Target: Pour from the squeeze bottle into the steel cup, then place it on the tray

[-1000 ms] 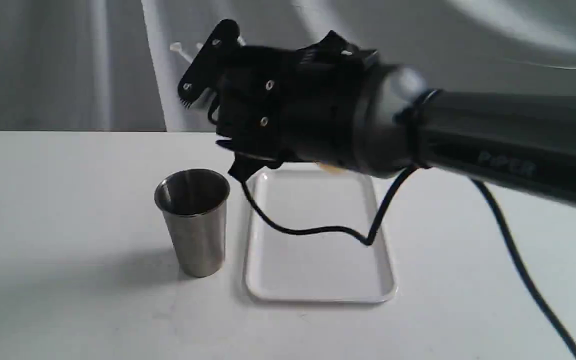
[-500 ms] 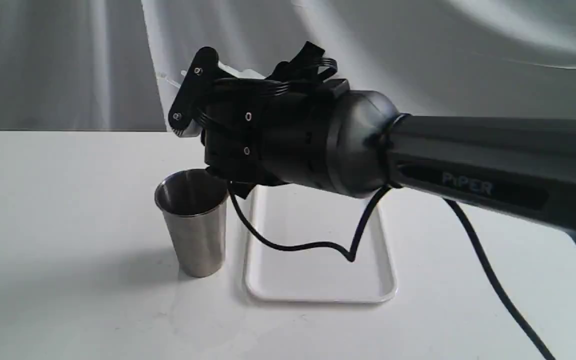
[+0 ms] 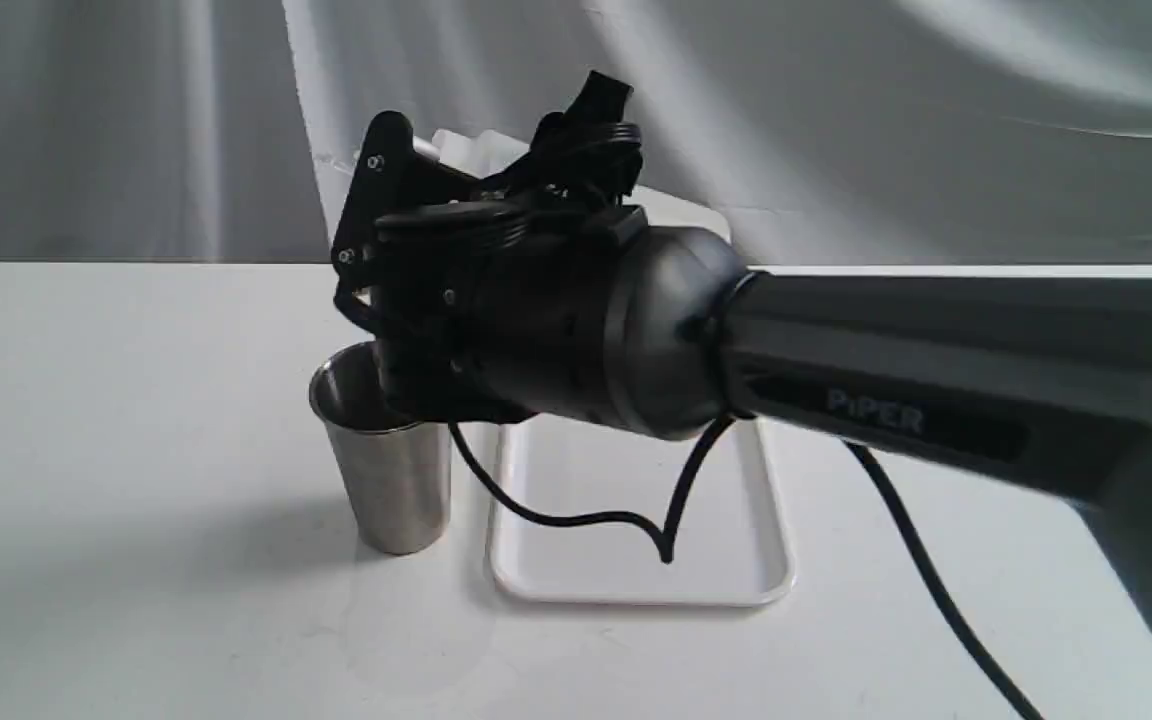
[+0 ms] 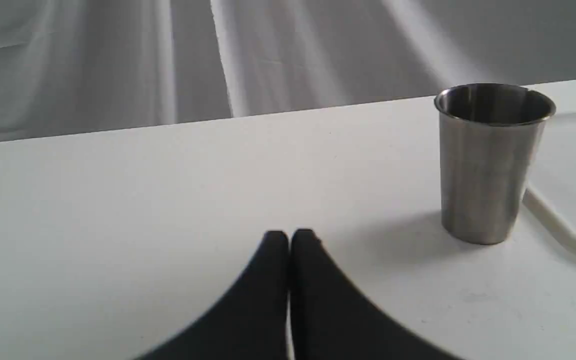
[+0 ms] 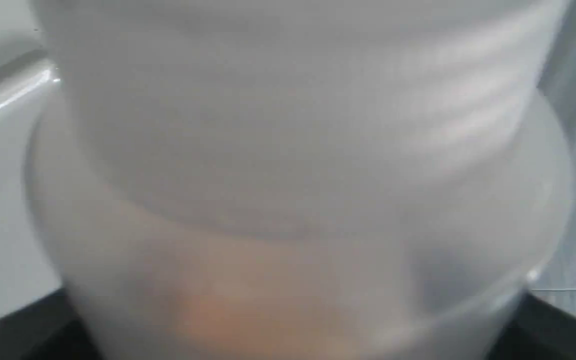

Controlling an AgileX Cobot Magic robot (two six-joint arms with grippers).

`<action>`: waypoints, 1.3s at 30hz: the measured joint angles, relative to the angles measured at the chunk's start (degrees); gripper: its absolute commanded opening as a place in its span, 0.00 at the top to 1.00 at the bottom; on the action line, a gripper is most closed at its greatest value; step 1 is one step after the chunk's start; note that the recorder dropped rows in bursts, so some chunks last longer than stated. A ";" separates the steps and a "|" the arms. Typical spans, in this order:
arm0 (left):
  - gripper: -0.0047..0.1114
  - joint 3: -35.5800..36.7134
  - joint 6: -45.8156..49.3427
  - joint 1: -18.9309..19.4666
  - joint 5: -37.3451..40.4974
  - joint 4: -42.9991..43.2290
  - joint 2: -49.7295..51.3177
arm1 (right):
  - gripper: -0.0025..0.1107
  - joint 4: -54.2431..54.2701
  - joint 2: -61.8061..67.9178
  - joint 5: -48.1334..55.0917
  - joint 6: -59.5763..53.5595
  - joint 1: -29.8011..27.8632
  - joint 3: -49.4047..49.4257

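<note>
The steel cup (image 3: 391,485) stands upright on the white table, just left of the white tray (image 3: 636,570). My right gripper (image 3: 381,215) hangs directly over the cup and covers part of its rim. It is shut on the squeeze bottle (image 3: 466,150), which the black wrist mostly hides; only a whitish part shows above the fingers. In the right wrist view the squeeze bottle (image 5: 293,175) fills the frame as a blur, with amber liquid low down. My left gripper (image 4: 288,239) is shut and empty, low over the table, apart from the steel cup (image 4: 488,165). The tray's rim (image 4: 563,230) shows beside the cup.
A black cable (image 3: 576,515) droops from the right wrist over the tray. The long right forearm (image 3: 936,380) spans the right half of the scene above the table. Grey cloth hangs behind the table's far edge.
The right arm has turned the bottle a little while its fingers stayed almost in place. The wrist, earlier above and right of the cup, now overlaps the cup's rim.
</note>
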 measured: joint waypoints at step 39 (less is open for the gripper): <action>0.96 0.00 0.00 0.00 0.00 0.00 0.00 | 0.85 -2.53 4.75 9.55 0.87 3.35 0.00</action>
